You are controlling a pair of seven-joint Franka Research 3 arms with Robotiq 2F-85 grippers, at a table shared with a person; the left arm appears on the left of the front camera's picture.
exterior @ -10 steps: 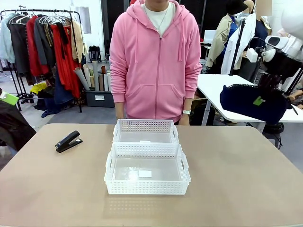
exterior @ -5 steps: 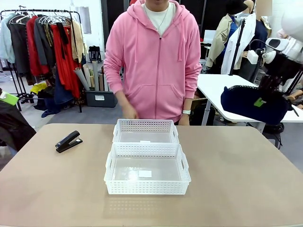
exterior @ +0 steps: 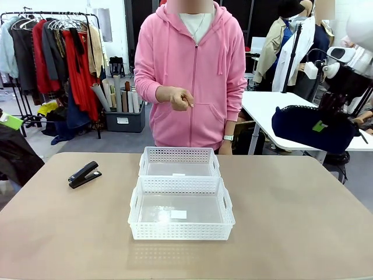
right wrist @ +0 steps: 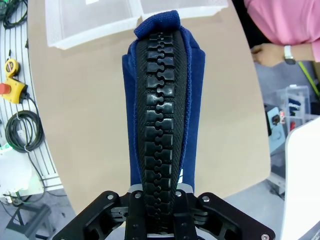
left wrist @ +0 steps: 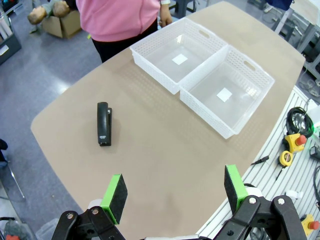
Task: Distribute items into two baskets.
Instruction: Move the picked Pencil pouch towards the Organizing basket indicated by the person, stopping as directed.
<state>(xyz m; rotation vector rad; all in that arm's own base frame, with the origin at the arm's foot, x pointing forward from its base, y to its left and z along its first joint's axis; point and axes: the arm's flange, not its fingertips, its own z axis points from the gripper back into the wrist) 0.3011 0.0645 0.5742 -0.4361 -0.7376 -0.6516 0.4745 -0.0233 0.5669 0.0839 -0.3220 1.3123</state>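
- The pouch [exterior: 312,128] is being pinched by the right pincer [right wrist: 159,197], whose jaws are being pressed together on its zippered edge.
- The pouch is being held up in the air, well to the right of the near basket [exterior: 180,232] and apart from the desk [exterior: 291,221].
- In the right wrist view, the black zipper [right wrist: 162,115] is being shown running straight up from between the fingers.
- The left pincer [left wrist: 174,192] is being held spread, with nothing between its green pads [left wrist: 114,196]. It is being held high over the desk, to the left of the near basket.
- The stapler [exterior: 84,174] is being left lying on the desk, well to the left of the near basket and a little beyond it, with nothing touching it.
- The far basket [exterior: 178,154] is being left directly behind the near basket, their long sides touching.
- A small white label [exterior: 178,214] is being shown on the near basket's floor.
- Beyond the near basket, at the desk's far side, one hand [exterior: 178,98] is being raised to chest height, loosely curled, by a person [exterior: 192,70] in a pink hoodie.
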